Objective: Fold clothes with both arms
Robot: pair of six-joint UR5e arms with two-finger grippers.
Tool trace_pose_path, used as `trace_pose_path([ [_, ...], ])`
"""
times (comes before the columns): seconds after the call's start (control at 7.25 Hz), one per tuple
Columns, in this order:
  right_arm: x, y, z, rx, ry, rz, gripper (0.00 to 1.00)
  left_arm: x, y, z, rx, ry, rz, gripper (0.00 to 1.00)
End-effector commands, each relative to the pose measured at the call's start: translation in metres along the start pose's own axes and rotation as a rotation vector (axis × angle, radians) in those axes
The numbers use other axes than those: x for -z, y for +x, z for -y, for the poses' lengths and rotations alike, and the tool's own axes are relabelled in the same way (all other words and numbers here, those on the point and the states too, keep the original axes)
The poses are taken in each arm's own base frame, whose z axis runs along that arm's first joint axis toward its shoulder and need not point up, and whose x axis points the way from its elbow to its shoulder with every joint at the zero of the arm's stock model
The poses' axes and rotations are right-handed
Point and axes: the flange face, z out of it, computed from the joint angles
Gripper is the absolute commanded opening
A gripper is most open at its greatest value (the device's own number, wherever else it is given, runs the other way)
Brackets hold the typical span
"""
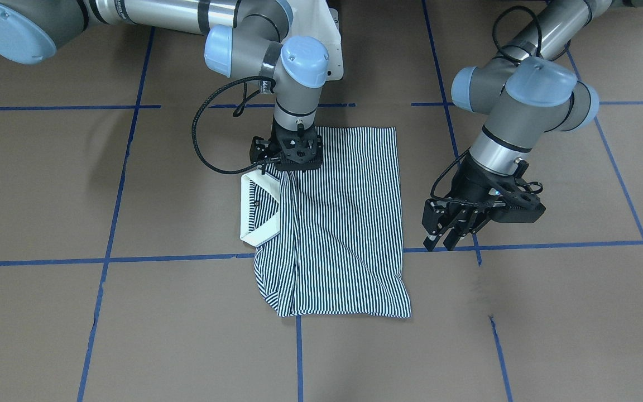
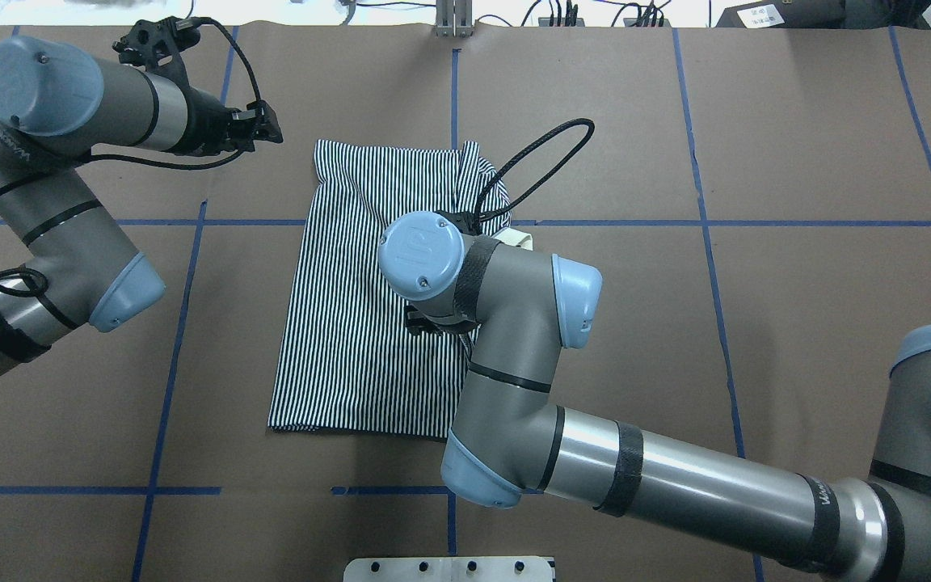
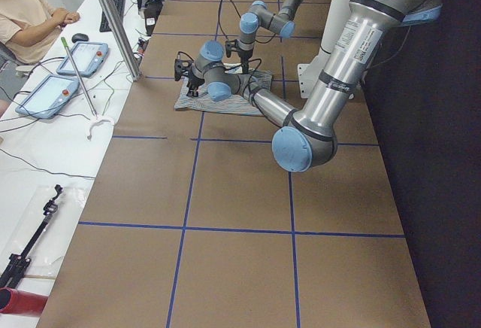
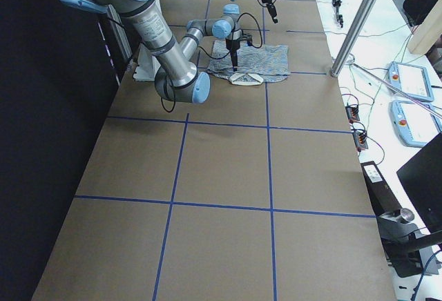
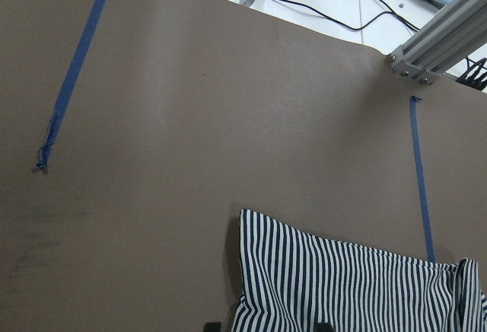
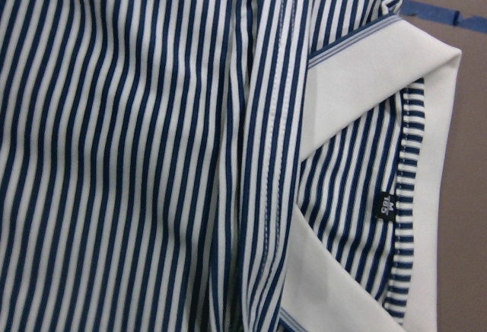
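Brown paper-covered table [image 1: 76, 184], spread under the jaws of the left gripper [image 1: 440, 244]. Blue tape lines [image 1: 37, 262], laid in a grid, with 1 crossing just beside those jaws. White pedestal base [image 1: 332, 56], well behind them. Aluminium post [image 3: 113, 19], ahead of the jaws at the table's edge. On the white bench [image 3: 45, 147] past it, well apart from the jaws: 2 teach pendants [image 3: 81, 57], 1 keyboard [image 3: 80, 37]. 1 seated operator [image 3: 26, 19], peach shirt.
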Motion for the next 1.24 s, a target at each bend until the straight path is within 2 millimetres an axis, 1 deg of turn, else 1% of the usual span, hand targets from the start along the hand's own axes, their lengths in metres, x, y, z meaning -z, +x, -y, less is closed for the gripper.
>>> trace_pose_path([
  [0.0, -0.014, 0.006, 0.003, -0.004, -0.009, -0.023, 1.00, 0.003, -0.001, -0.001, 0.000, -0.001, -0.001, 0.50],
  [0.41, -0.021, 0.008, 0.005, 0.002, -0.014, -0.039, 1.00, 0.003, -0.002, -0.002, 0.000, -0.001, 0.000, 0.51],
  [0.69, -0.021, 0.019, 0.017, -0.011, -0.009, -0.046, 1.00, 0.003, -0.004, -0.002, 0.001, -0.002, 0.003, 0.50],
  [0.83, -0.016, 0.031, 0.032, -0.025, -0.005, -0.044, 1.00, 0.003, -0.005, -0.001, 0.002, 0.001, 0.004, 0.50],
  [0.97, -0.022, 0.051, 0.038, -0.023, -0.008, -0.054, 1.00, 0.003, -0.005, -0.001, 0.002, 0.001, 0.004, 0.50],
  [1.1, -0.022, 0.074, 0.041, -0.015, -0.006, -0.055, 1.00, 0.004, -0.004, -0.001, 0.001, 0.002, 0.002, 0.50],
])
